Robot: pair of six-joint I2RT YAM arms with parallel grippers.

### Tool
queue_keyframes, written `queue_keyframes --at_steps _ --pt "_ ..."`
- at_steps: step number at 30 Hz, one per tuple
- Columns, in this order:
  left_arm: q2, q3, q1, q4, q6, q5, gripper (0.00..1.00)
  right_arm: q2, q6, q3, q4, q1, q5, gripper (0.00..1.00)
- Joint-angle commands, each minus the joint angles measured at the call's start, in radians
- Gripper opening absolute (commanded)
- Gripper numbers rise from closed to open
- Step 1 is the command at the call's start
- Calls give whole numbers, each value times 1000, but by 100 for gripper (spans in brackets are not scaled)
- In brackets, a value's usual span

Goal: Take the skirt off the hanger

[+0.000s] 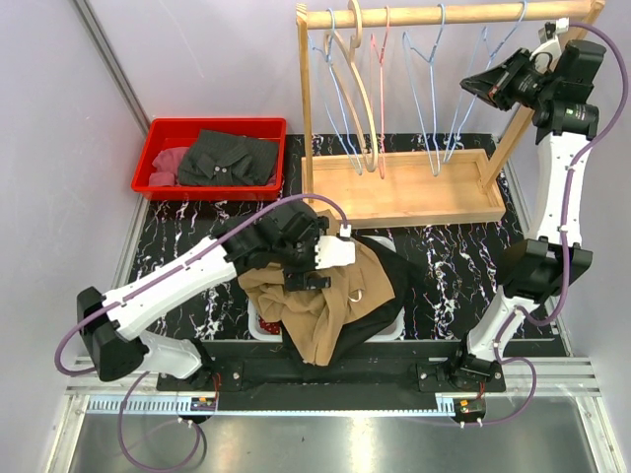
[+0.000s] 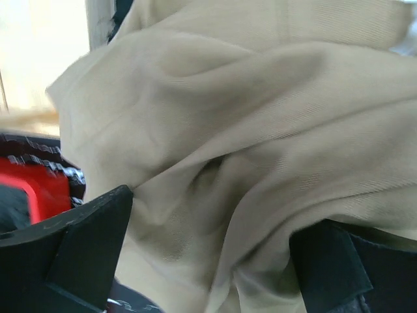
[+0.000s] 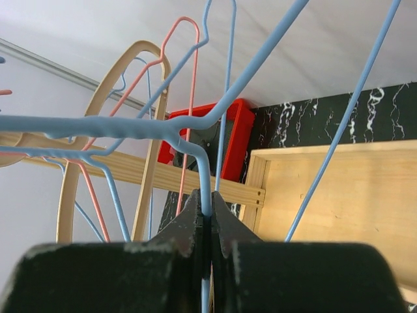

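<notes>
Skirt: tan, crumpled over a dark garment in a white tub, low centre of the top view; no hanger visible in it
Left fingers: spread wide on either side of a skirt fold, pinching nothing; cloth fills the wrist view, so placed either to let go or to take hold, cannot tell which
Right fingers: pressed shut on the wire of a blue hanger, upper right of the top view
Hanger state: bare, hooked on the rail among the other hangers, probably held there for parking
Red bin: upper left, with folded clothes, well apart from the skirt
Stage: separation looks done; releasing the hanger seems to be what remains
</notes>
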Motion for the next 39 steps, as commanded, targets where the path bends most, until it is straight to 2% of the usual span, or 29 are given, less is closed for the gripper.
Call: queue_keyframes --at_steps 1,6,12,14,16,19,21,22,24,25,26,27,28,33,34,36,37,39 --pt "-82 110 0 -160 251 157 99 -92 -18 -63 62 -2 4 0" --pt "-148 162 -1 -297 423 265 99 -112 -28 -109 67 -2 10 0" --pt "-120 279 -15 -530 472 276 99 -121 -30 -138 67 -1 16 0" --pt "-117 312 -15 -539 431 273 99 -136 -41 -151 64 -2 28 0" --pt "-136 368 -14 -498 310 263 99 -148 -54 -169 56 -2 38 0" --pt "-171 437 11 -341 181 216 99 -187 -70 -210 55 -1 58 0" --pt "-186 503 90 -254 48 214 99 -219 -103 -258 41 -1 99 0" --pt "-185 521 174 -195 2 228 99 -260 -114 -276 33 -1 123 18" --pt "-162 570 264 -168 -113 239 98 -305 -157 -324 -4 -1 206 33" --pt "-151 583 348 -170 -140 260 97 -358 -171 -341 -11 -1 234 48" --pt "-145 592 388 -170 -192 269 95 -388 -183 -358 -28 -1 290 70" --pt "-134 592 423 -168 -215 271 91 -415 -206 -384 -36 -1 318 79" --pt "-131 592 484 -168 -229 291 89 -472 -214 -396 -47 -1 343 99" --pt "-151 552 666 -107 -332 380 88 -654 -208 -520 -54 13 475 100" --pt "-154 543 725 -79 -350 403 87 -738 -199 -557 -32 25 485 100" --pt "-168 506 787 -56 -401 421 84 -835 -180 -713 -15 73 525 100" --pt "-171 489 840 -44 -413 423 83 -936 -185 -770 -22 94 539 100" --pt "-185 436 885 -39 -442 411 78 -1032 -235 -916 -66 163 620 100"
